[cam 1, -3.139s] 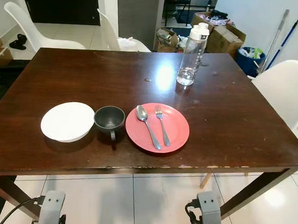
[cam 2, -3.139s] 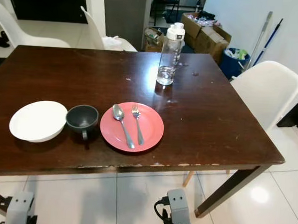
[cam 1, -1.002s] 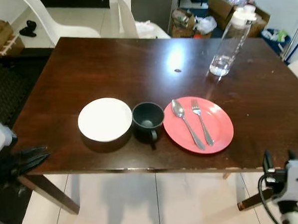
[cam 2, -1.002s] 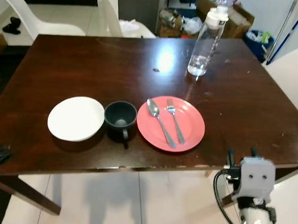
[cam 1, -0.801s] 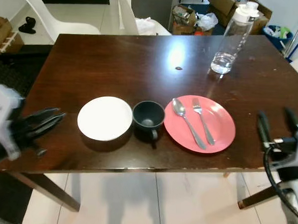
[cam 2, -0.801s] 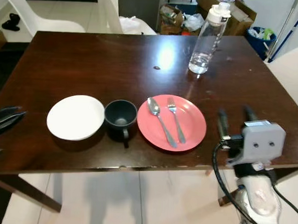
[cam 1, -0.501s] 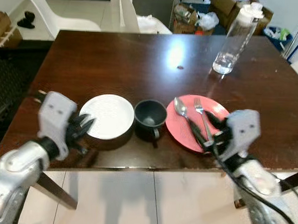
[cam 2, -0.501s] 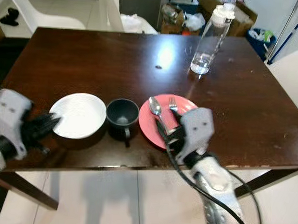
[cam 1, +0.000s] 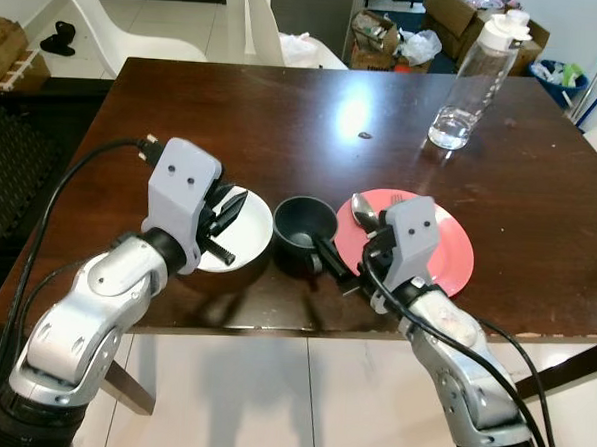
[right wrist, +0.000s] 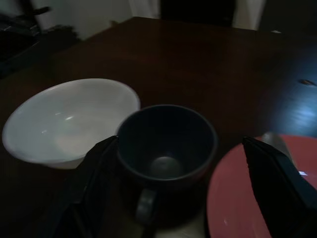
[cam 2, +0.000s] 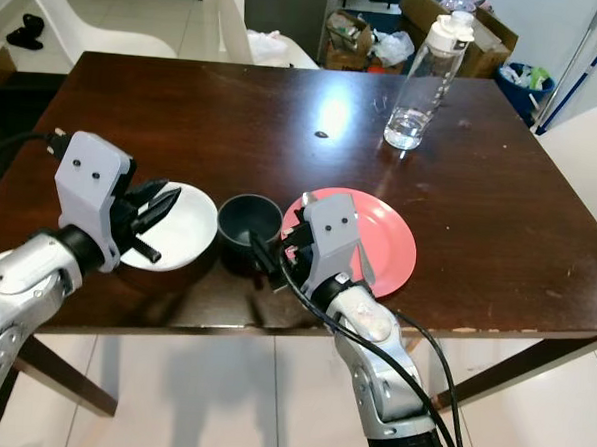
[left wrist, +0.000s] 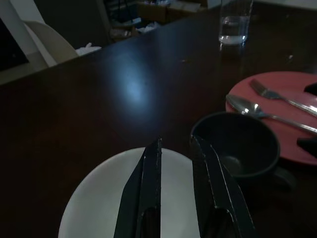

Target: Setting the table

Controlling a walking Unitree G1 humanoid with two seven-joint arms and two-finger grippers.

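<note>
I have both arms up over the near edge of the dark wooden table (cam 1: 284,113). My left gripper (left wrist: 176,163) sits low over the white bowl (cam 1: 240,235), and its two black fingers (left wrist: 148,188) are nearly together, a narrow gap between them and nothing held. The bowl lies right under those fingertips, its far rim just past them.

My right gripper (right wrist: 183,163) is spread wide around the dark grey mug (right wrist: 166,144). One finger sits on the bowl side of the mug and the other on the plate side, and neither looks to be touching it yet. The mug stands upright between the jaws, its handle (right wrist: 144,208) pointing back toward the wrist camera, and it is empty inside.

Just beyond the plate-side finger is the red plate (cam 2: 388,238), its rim almost against the mug. A spoon (left wrist: 257,111) and a fork (left wrist: 282,96) lie side by side on it, the spoon nearer the mug; from the head camera my right wrist covers most of both.

Well past both grippers, toward the far right of the table, a clear water bottle (cam 2: 426,80) with a white cap stands upright with a little water in it. White chairs (cam 1: 139,25) stand behind the table, and cardboard boxes (cam 1: 470,12) clutter the floor beyond.
</note>
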